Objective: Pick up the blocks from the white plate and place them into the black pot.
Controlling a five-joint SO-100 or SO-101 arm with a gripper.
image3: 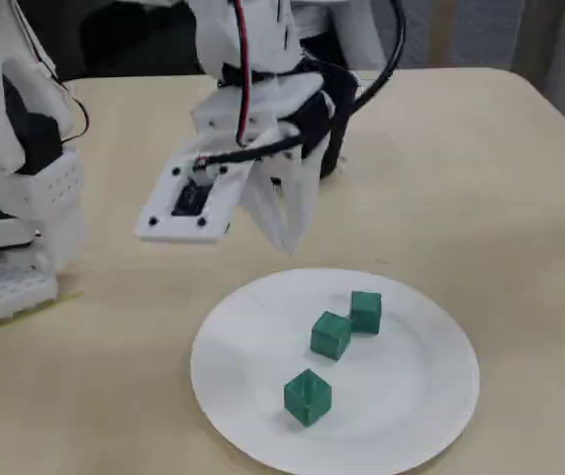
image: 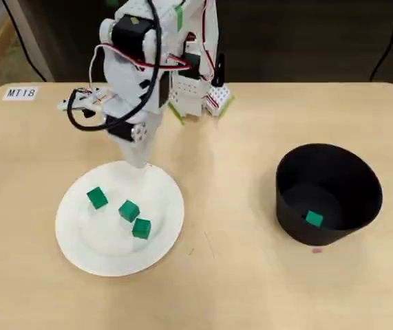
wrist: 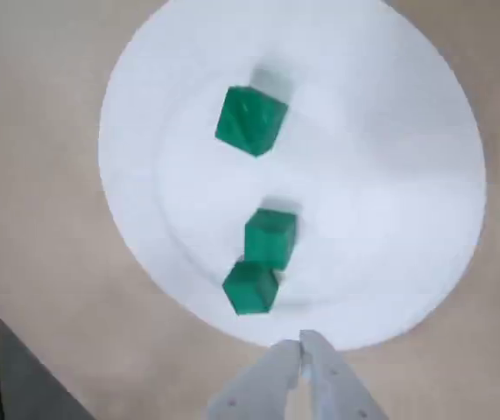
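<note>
So in the overhead view the arm (image: 144,62) covered a good chunk of the back of the bench (image: 237,289), and its lower part hid the claw tip, which sat right over the far rim of the plate (image: 79,240). The label (image: 21,93) at the back left read something like "MT18", a bit fuzzy though.

The plate was on the left half of the bench, plain white and round with a shallow rim. Three green blocks lay on it, left to right from above: one (image: 97,198) off on its own, then a middle one (image: 129,210) and a third (image: 141,228) that looked to be touching at a corner. All small cubes, same bright green, each turned at a slightly different angle.

The wrist view was blurry, and the plate got cut off at the top edge. The claw (wrist: 302,346) poked in from the bottom, its two white fingers pressed together at the tips with nothing between them, so clenched and empty. It hung just past the plate rim, near the closest block.

In the fixed view the claw (image3: 287,242) pointed down above the plate's back edge, not touching it.

Over on the right, well apart from the plate, stood the pot (image: 330,196), matte black and deep. A fourth block (image: 314,218) sat on its floor, and the near wall hid part of the inside.
</note>
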